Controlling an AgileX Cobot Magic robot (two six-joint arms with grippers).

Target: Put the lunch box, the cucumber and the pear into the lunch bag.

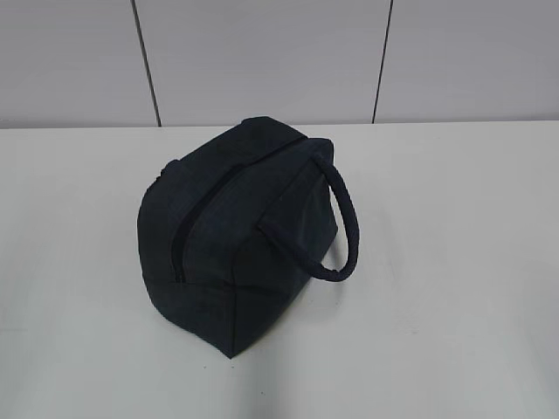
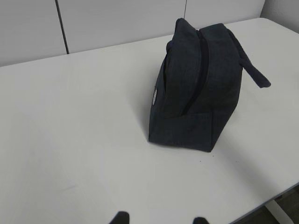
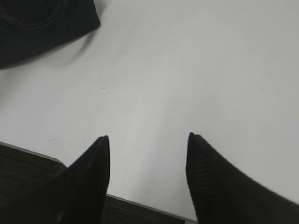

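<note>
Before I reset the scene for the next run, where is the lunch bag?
The lunch bag sits zipped near the middle of the white table in the exterior view, handle toward the right, nothing beside it.

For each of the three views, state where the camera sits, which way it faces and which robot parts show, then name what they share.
Exterior view: raised, looking down at a slant across the white table at the lunch bag; no robot parts show.
Left wrist view: on the left arm, facing across the table toward the bag's end; the left gripper tips show, apart.
Right wrist view: on the right arm near the table's edge, facing down; the right gripper has its jaws apart, empty.
Shared: all three show the bag and the table.
</note>
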